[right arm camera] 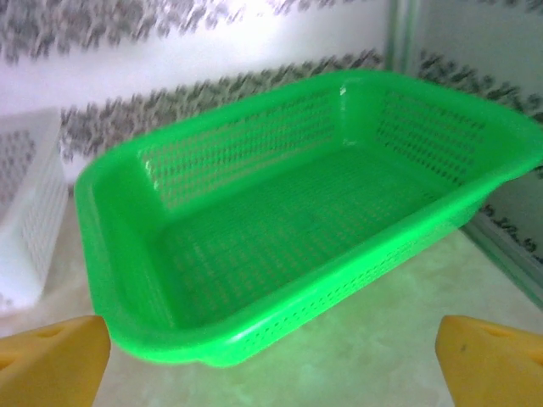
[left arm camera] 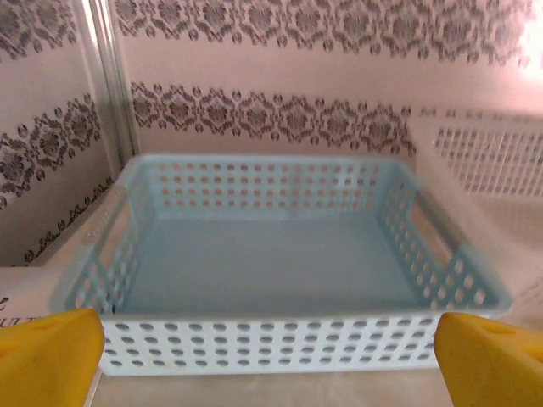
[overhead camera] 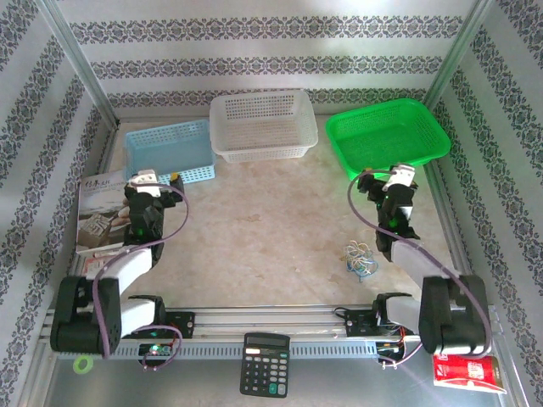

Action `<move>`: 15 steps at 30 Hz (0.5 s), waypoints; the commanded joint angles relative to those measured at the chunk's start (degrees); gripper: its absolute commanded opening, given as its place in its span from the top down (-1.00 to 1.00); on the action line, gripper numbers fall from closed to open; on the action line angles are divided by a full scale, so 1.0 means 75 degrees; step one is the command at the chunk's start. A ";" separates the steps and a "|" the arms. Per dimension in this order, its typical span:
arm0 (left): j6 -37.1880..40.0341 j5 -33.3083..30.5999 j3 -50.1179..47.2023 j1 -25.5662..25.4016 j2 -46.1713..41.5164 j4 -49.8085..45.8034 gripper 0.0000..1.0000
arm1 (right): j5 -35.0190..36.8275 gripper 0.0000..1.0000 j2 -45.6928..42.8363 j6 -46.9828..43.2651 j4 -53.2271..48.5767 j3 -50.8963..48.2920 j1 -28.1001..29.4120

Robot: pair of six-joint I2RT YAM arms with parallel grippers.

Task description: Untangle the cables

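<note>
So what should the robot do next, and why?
Probably the right gripper should pull back and down toward the cables. Its jaws are open and empty, it faces the green basket, and the tangle lies on the table behind it.

Light: I found it bright and even, shadows faint.
Glare: whitened the wall (right arm camera: 254, 25), right wrist.
Focus: wrist views were soft.

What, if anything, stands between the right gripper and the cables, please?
Nothing visible does: the cables lie on the table just beside the right arm, behind the open right gripper, which faces the green basket.
</note>
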 commanded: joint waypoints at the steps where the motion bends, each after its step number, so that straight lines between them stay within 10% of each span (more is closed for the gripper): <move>1: -0.1066 -0.0105 0.0740 -0.0024 -0.0838 -0.2376 -1.00 | -0.0166 -0.97 -0.1031 0.2296 -0.1478 0.0196 -0.0358; 9: -0.2457 0.1507 0.1983 -0.0462 -0.1941 -0.5595 -1.00 | -0.3485 -0.65 -0.2680 0.3112 -0.4462 0.1005 -0.0436; 15: -0.3033 0.1866 0.2230 -0.1785 -0.1877 -0.6511 -1.00 | -0.3500 -0.21 -0.2660 0.2735 -0.8311 0.2135 0.0274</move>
